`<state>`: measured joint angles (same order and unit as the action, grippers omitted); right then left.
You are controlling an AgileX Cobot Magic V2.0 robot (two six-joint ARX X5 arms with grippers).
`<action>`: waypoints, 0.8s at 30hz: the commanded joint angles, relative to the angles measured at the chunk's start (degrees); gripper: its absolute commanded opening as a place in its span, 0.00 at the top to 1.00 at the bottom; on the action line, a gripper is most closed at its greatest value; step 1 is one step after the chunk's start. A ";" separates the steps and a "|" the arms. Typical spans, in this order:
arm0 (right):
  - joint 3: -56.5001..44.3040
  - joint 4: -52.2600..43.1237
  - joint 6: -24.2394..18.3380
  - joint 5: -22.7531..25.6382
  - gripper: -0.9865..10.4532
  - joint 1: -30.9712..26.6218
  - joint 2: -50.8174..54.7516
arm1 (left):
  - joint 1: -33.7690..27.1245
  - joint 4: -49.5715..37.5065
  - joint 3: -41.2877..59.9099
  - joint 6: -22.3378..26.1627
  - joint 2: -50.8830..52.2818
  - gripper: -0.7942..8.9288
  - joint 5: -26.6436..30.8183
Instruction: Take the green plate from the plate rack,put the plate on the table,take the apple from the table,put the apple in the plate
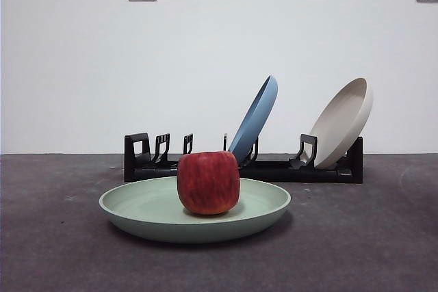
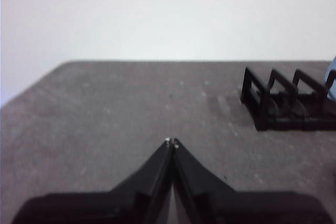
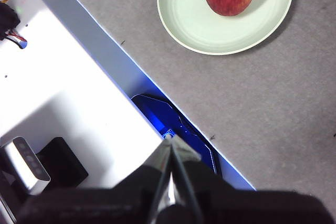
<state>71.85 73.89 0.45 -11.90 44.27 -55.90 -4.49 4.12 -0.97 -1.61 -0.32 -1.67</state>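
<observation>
Scanning the front view from nine o'clock toward three o'clock, the empty slotted holders of the plate rack are met first, then the green plate lying flat on the table just in front of the rack, with the apple seated upright near the plate's middle. Further toward three o'clock, a blue plate and a beige plate are seen leaning in the rack's slots. Neither arm is visible in this view. The left gripper is shown with its jaws pressed together and nothing between them, held over bare table with the rack's end at about two o'clock of it. The right gripper is likewise closed and empty, parked above the white base at the table's edge, with plate and apple at roughly one o'clock and well apart from it. Both placements are judged complete. The step in hand is judged to be simply a clean retreat: both arms are best kept high and away, so that the resting apple is not nudged off centre.
</observation>
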 commanded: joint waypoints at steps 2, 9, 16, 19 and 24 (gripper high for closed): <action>-0.33 -0.02 0.11 0.04 0.91 0.04 0.11 | -0.11 3.17 0.76 -1.70 0.20 0.92 -0.02; -0.33 -0.02 0.11 0.07 0.91 0.04 0.11 | -0.11 6.25 0.74 -1.81 0.20 0.92 -0.04; -0.33 -0.02 0.11 0.07 0.91 0.04 0.11 | -0.11 6.25 0.74 -1.81 0.20 0.92 -0.02; -0.33 -0.02 0.11 0.07 0.91 0.04 0.11 | -0.11 6.25 0.74 -1.81 0.20 0.92 -0.02; -0.33 -0.02 0.11 0.07 0.91 0.04 0.11 | -0.11 6.25 0.74 -1.81 0.20 0.92 -0.02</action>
<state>71.85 73.89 0.45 -11.90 44.27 -55.88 -4.49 10.50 -0.97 -3.07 -0.27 -1.67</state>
